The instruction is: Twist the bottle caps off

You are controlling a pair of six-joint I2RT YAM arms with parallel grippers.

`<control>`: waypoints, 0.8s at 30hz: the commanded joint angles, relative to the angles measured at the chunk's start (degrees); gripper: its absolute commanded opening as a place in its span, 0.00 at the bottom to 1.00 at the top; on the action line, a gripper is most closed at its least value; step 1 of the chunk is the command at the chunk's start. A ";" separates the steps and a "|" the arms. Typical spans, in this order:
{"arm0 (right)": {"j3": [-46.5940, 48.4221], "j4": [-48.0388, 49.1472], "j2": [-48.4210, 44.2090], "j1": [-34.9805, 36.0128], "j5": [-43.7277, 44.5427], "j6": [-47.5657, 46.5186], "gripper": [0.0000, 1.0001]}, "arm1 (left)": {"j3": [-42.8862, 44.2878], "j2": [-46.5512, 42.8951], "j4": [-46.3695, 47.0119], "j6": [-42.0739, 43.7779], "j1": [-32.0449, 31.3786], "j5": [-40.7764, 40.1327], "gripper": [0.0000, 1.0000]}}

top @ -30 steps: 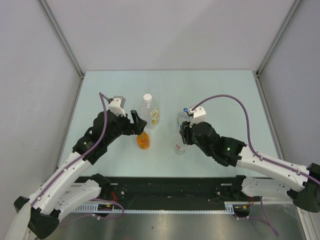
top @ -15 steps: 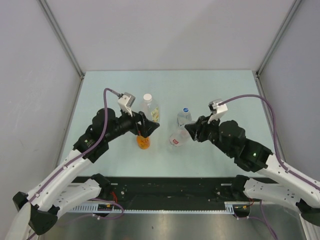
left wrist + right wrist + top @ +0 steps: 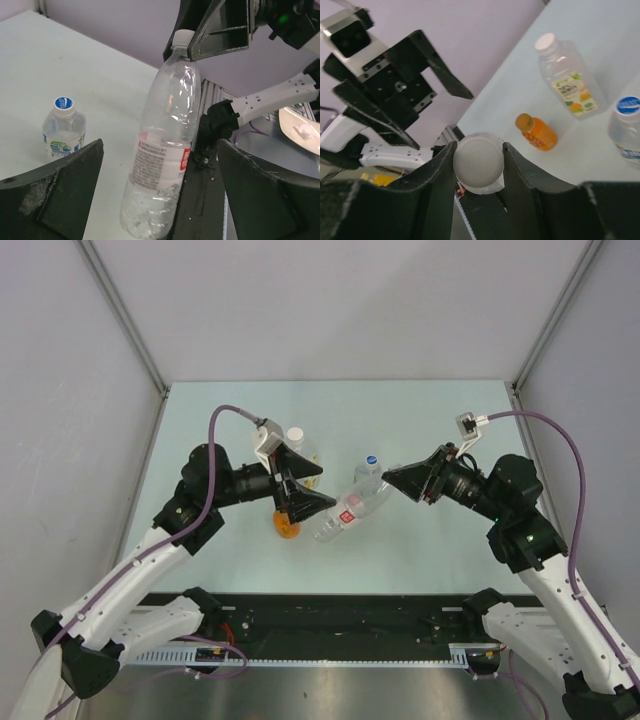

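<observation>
Both arms reach from the near edge toward the worktop's middle, wrists turned inward so the grippers face each other; left gripper [image 3: 327, 490] has its fingers spread wide; right gripper [image 3: 390, 477] is clamped on a white cap [image 3: 478, 161].

A pale green, matte table [image 3: 430, 415] fills the middle of the scene. A small orange plastic bottle with a brownish cap [image 3: 542, 135] stands on the table's left half, toward its near edge, apparently upright. Plain grey wall panels [image 3: 320, 300] rise behind the table and on both sides of it, meeting at its far corners along slanting aluminium posts [image 3: 122, 312]. A black slotted rail [image 3: 350, 625] runs along the table's near edge, with a brushed metal strip [image 3: 350, 690] just outside it.
</observation>
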 commanded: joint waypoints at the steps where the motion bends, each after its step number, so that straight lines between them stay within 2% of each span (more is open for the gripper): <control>1: 2.57 10.69 1.15 -0.55 -11.75 6.06 0.00 | 5.00 1.74 2.69 3.12 -0.49 7.63 1.00; 6: 3.80 14.92 2.74 -0.55 -12.46 6.60 0.00 | 9.05 4.81 -1.00 4.61 -1.10 8.78 1.00; 13: 6.18 11.66 3.44 -0.55 -10.26 2.12 0.00 | 9.15 6.57 -0.92 4.97 -3.65 11.24 1.00; 24: 6.62 15.35 4.32 -0.55 -11.40 3.17 0.00 | 7.92 8.59 -2.68 6.02 -6.29 11.24 1.00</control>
